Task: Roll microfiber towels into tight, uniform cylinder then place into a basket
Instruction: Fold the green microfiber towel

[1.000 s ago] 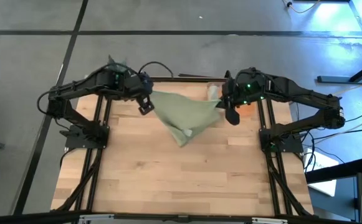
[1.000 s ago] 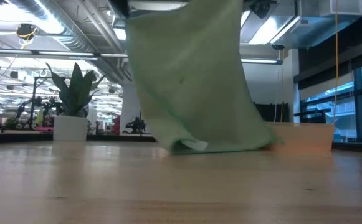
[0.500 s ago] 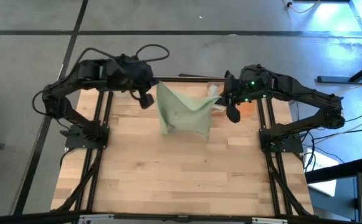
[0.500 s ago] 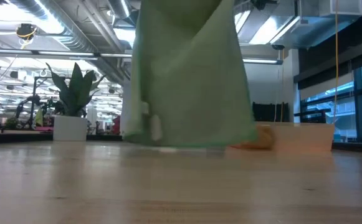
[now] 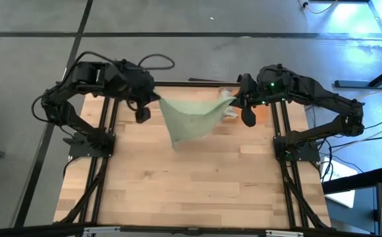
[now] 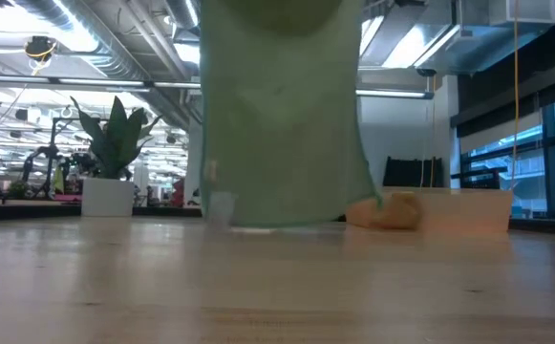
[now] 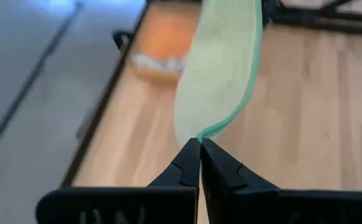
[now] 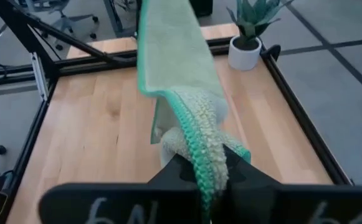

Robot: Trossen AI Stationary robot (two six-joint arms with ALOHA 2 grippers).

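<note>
Risk first: may slip. Pinched only at two top corners, the light green towel point(image 5: 187, 118) hangs between the two arms with its lower edge just grazing or barely clear of the desk point(image 5: 177, 191); cannot tell which from the low view. Could drop one corner if either arm pulls outward and the thin bite of fabric slides out, leaving the cloth crumpled instead of flat for rolling. Could also land skewed or folded on itself, since the hanging cloth narrows to a point toward the near side rather than hanging square. Might drag across the orange basket point(image 5: 260, 115) at the far right corner, just beside the right arm, and catch on its rim or on the pale bundle point(image 6: 387, 212) lying by it.

Pose: left hand point(image 5: 150, 104) held high over the far left part of the desk, clamped tight on one corner of the towel, fingers point(image 7: 190, 165) pressed together on the green hem. Right hand point(image 5: 238, 105) raised at the far right, likewise closed on the opposite corner, hem bunched thickly between its fingers in the right wrist view. Both wrists turned inward, facing each other, towel stretched between them with a slight sag.
</note>
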